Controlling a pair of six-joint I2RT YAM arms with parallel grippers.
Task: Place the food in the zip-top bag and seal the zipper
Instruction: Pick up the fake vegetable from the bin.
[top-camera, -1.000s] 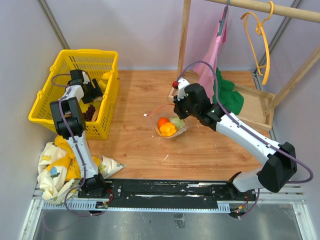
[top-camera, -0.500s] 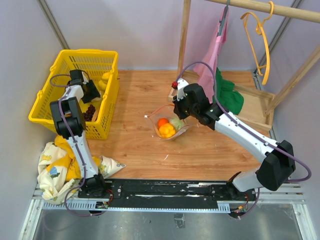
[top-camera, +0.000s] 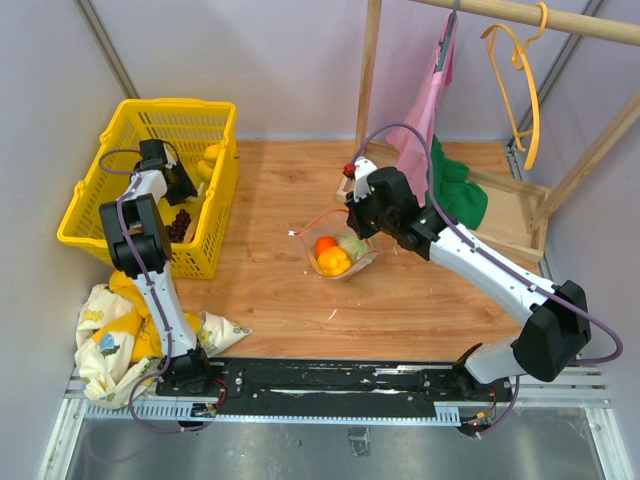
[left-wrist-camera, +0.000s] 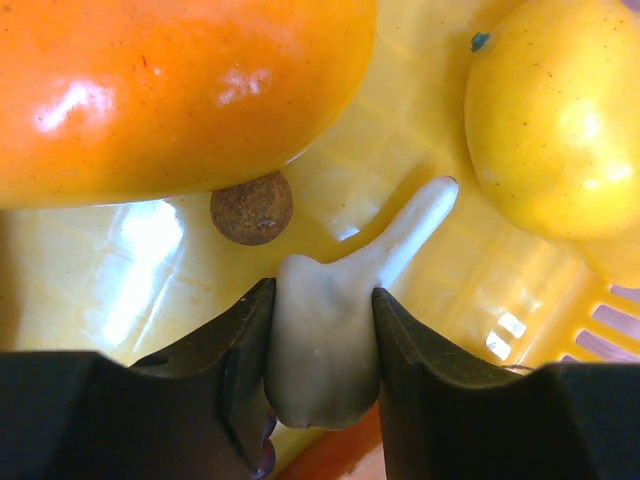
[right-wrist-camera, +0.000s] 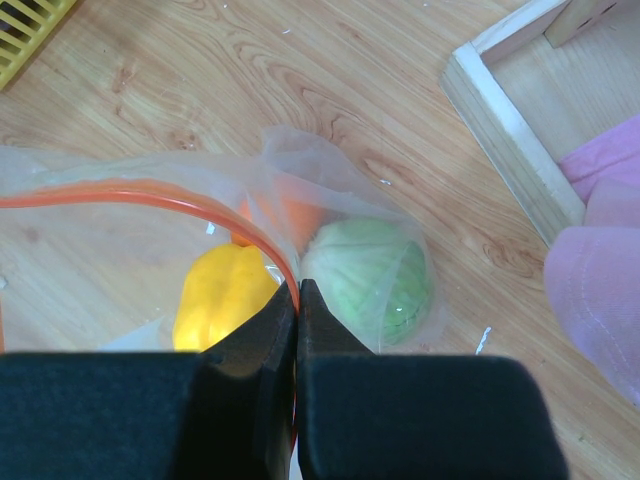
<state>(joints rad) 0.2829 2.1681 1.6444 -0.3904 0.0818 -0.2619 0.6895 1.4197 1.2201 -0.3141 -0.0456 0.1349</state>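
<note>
In the yellow basket (top-camera: 90, 215) at the bench's (top-camera: 280, 310) far left, the left jaws (left-wrist-camera: 322, 295) are down near the basket floor. They are part closed, with both fingers touching the sides of a white toy piece (left-wrist-camera: 325, 345) whose thin stalk points away from the wrist. No gap shows on either side.
- An orange toy fruit (left-wrist-camera: 150, 90) lies just beyond the white toy piece.
- A yellow toy fruit (left-wrist-camera: 560, 120) lies to the right of the stalk, not touching it.
- A small brown disc (left-wrist-camera: 251, 208) sits under the orange toy fruit's edge.
- Purple grapes (top-camera: 178, 225) lie nearer in the basket.

At mid-bench, the zip-top bag (top-camera: 300, 235) is mouth open. The right jaws (right-wrist-camera: 297, 300) are fully closed on its rim, pinching the orange-red zipper (right-wrist-camera: 150, 193), which curves away to the left from the grip.

Seen inside through the film:
- a yellow piece (right-wrist-camera: 225, 295)
- a green ball (right-wrist-camera: 375, 275)
- an orange piece (right-wrist-camera: 290, 215) behind them

The three sit close together.

A wooden tray (right-wrist-camera: 500, 110) and a pink cloth (right-wrist-camera: 600, 260) are to the right of the bag, apart from it. Crumpled printed cloth lies at the near left corner.
</note>
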